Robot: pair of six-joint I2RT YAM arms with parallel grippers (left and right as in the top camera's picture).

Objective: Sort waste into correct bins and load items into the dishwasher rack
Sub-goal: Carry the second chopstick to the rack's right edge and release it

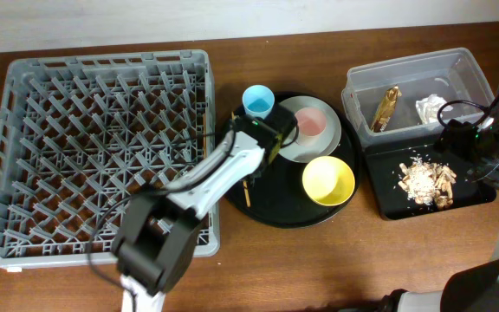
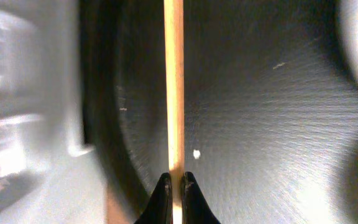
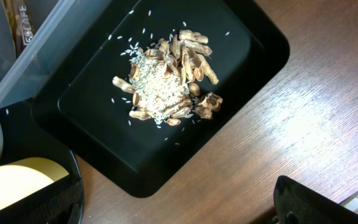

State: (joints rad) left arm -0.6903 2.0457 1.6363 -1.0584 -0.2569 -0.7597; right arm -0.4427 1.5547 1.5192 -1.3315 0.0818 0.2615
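My left gripper is shut on a thin wooden chopstick, low over the left side of the round black tray; its end shows in the overhead view. The tray holds a light-blue cup, a pink cup on the pale grey plate, and a yellow bowl. The grey dishwasher rack is at left. The clear tub holds the gold wrapper and white tissue. The shallow black tray holds food scraps. My right gripper is open and empty beside that tray.
The rack's right wall stands just left of the round tray. The tub and black tray sit one behind the other at the right, close to the table's right edge. Bare wood lies along the front of the table.
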